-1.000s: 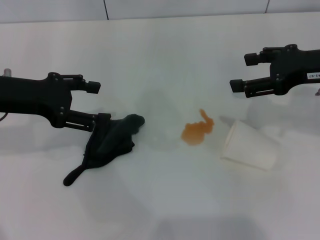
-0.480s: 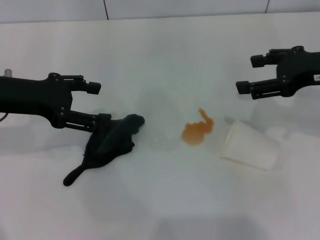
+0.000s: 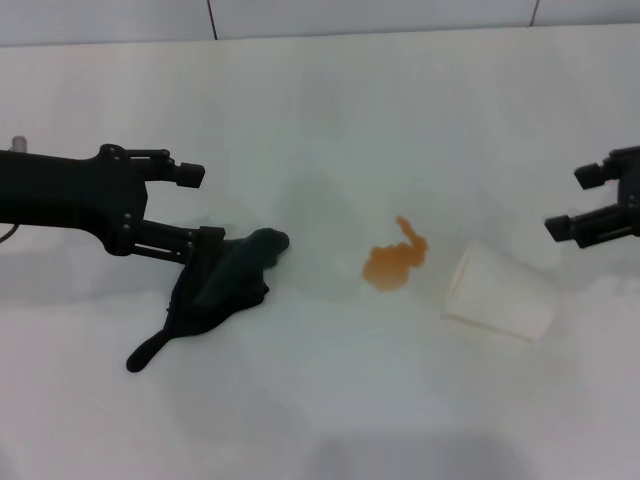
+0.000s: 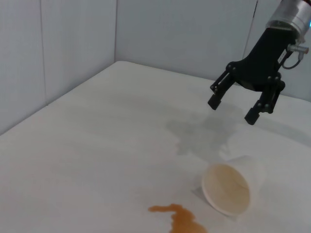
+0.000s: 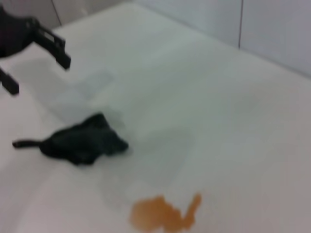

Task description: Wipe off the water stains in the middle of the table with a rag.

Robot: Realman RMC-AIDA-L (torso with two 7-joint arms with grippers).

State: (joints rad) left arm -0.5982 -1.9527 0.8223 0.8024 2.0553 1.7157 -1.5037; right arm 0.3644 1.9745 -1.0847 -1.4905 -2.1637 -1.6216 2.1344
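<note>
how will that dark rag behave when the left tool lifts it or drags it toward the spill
The rag lies crumpled with a thin tail trailing, so it is probably limp and would drape and dangle if lifted. On the glossy table it would likely slide easily, perhaps bunching up before reaching the water stains.

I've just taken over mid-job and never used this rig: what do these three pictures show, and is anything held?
It is a two-armed robot. The wide picture looks down from its head; the other two come from its wrists. On the white table lie a dark rag, an orange-brown water stain in the middle and a paper cup on its side. The left gripper is well above the table, jaws open; the right gripper hangs right of the cup, jaws open. Nothing is held.
</note>
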